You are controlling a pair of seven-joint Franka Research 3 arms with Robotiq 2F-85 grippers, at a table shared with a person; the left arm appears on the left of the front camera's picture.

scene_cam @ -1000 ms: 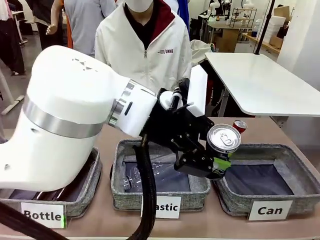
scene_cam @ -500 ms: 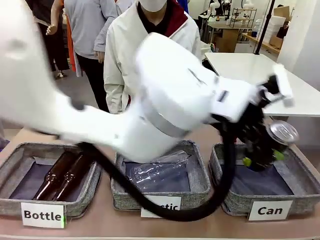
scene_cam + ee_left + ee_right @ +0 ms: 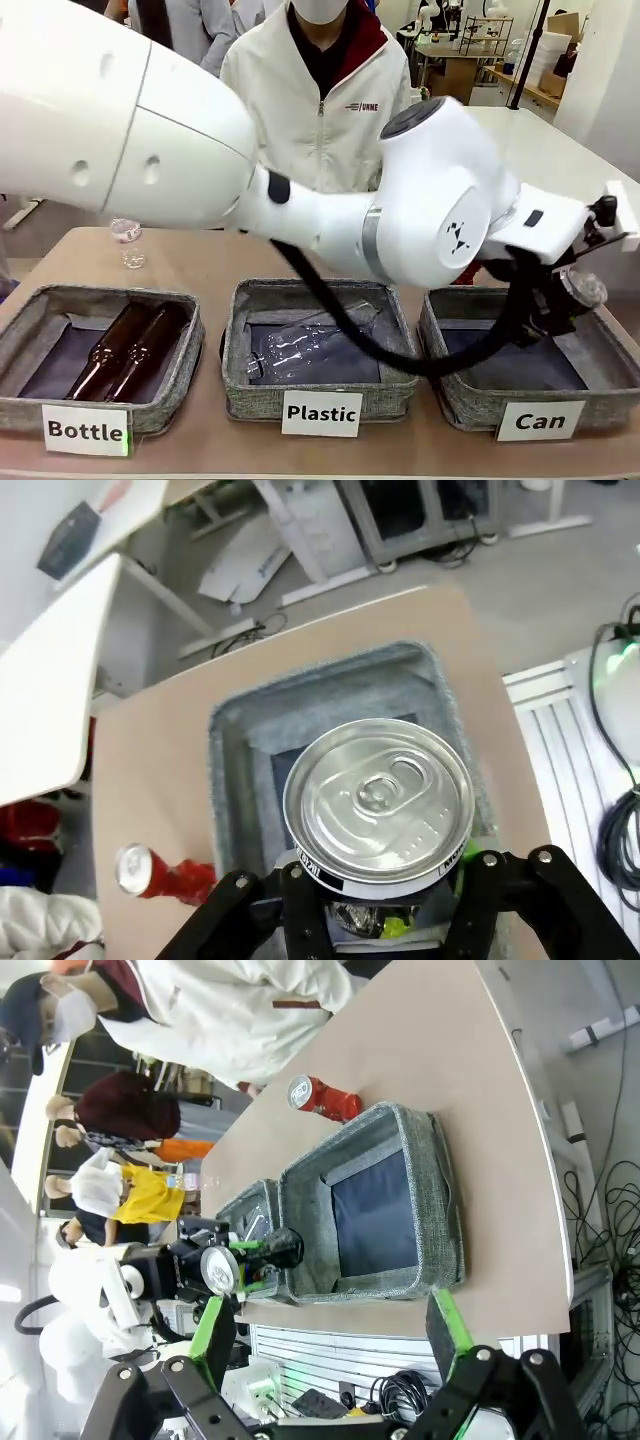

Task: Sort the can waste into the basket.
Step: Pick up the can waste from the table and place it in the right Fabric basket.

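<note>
**A:** So what does the left wrist camera give that the front one lacks?

**B:** The silver top of the dark can (image 3: 378,800), pull-tab and all, seen from straight above. The left gripper (image 3: 385,908) is clamped on its sides. Directly beneath it is the Can basket (image 3: 228,742). A red can (image 3: 165,872) stands upright on the table (image 3: 150,780), just beside that basket's wall.

**A:** And the front view?

**B:** It shows the height. The left arm reaches across to the right side, and the dark can hangs above the far right part of the basket without touching it. It also shows the Plastic basket (image 3: 250,400) with a clear bottle (image 3: 300,345) inside, and the Bottle basket (image 3: 160,410) with two brown bottles (image 3: 130,350).

**A:** Any writing?

**B:** The white labels read "Bottle", "Plastic" and "Can". A black band round the held can carries white print too small to read.

**A:** The right wrist camera?

**B:** The right gripper (image 3: 330,1305) has its green-padded fingers spread wide with nothing between them. It looks over the Can basket from the side. The red can stands past the basket's far wall, and the clamped can shows farther off.
</note>
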